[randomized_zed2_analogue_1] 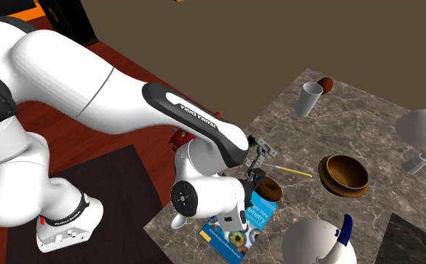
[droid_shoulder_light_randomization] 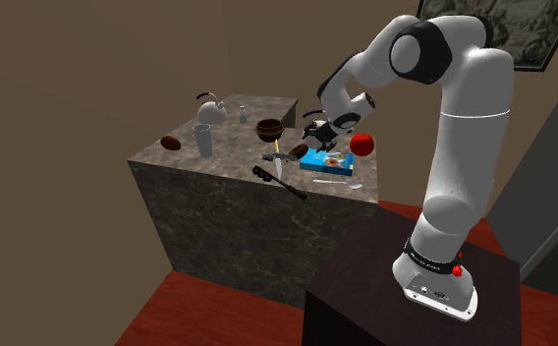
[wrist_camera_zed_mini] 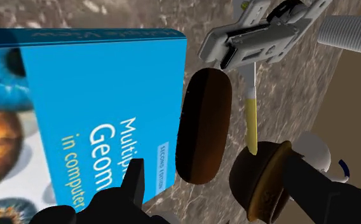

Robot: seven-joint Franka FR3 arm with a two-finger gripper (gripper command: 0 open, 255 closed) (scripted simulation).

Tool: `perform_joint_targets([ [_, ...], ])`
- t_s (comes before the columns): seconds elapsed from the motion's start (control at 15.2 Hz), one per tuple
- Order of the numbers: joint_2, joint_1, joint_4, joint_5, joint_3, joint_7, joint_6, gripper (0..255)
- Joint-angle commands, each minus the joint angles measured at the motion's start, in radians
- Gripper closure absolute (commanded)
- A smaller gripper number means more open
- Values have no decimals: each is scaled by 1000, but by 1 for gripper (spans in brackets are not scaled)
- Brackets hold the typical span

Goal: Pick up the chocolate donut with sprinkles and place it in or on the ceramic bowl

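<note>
The step in hand looks like the approach for the grasp: nothing is lifted yet. The black two-finger pincer (wrist_camera_zed_mini: 214, 164) is spread wide, with one finger low over the corner of the bright blue paperback book (wrist_camera_zed_mini: 103, 108) and the other over to the bowl's side. The dark brown chocolate donut (wrist_camera_zed_mini: 203, 124) lies just ahead of the pincer and in line with the gap between the fingers, touching neither. It rests on the mottled grey-brown stone surface (randomized_zed2_analogue_1: 369, 112), right against the book's edge.

The donut shows nearly edge-on as a long, smooth oval. It is very dark with a warmer brown sheen low on its side, and no sprinkles can be made out from here.

The brown round bowl (wrist_camera_zed_mini: 262, 184) sits near, just beyond the donut on the side away from the book. A thin yellow-handled tool (wrist_camera_zed_mini: 252, 124) lies between them.

My reading is that the next move calls for a short push forward and down until the fingers straddle the donut, then a squeeze across its narrow width. The finger on the book side must clear the cover. After that comes a small lift and a brief carry across to the bowl.
</note>
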Motion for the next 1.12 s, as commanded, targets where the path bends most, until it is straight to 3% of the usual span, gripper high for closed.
perform_joint_targets([
  [0.0, 37, -5, 27, 43, 4, -25, -7, 0],
  [0.33, 110, -7, 84, 97, 17, -53, -14, 0],
  [0.79, 110, -7, 84, 97, 17, -53, -14, 0],
  [0.86, 110, -7, 84, 97, 17, -53, -14, 255],
  [1.06, 110, -7, 84, 97, 17, -53, -14, 255],
])
